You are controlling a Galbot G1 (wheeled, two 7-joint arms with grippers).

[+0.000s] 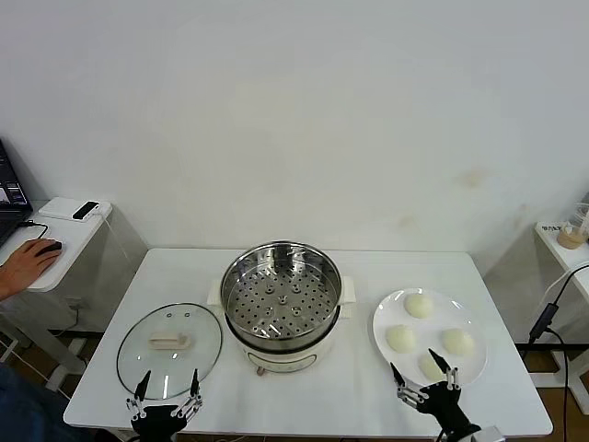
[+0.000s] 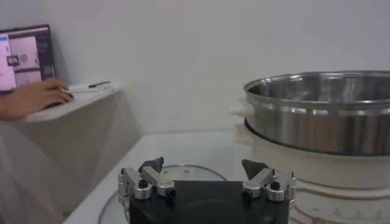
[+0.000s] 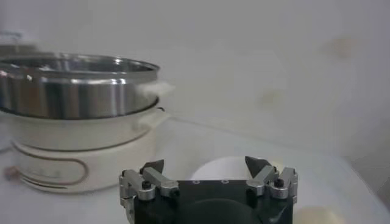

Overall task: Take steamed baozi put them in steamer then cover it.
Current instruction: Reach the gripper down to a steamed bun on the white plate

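The right tool (image 1: 423,376) hangs released at the near table (image 1: 359,387) edge, fingers spread just over the nearest bun on the white plate (image 1: 382,318). The left tool (image 1: 167,385) waits released too, at the near rim of the glass lid (image 1: 169,348), which lies flat left of the steamer (image 1: 281,299). All four buns (image 1: 419,305) sit on the plate, and the steamer tray is bare. By my reading nothing is done: every bun needs moving, then the lid goes on.
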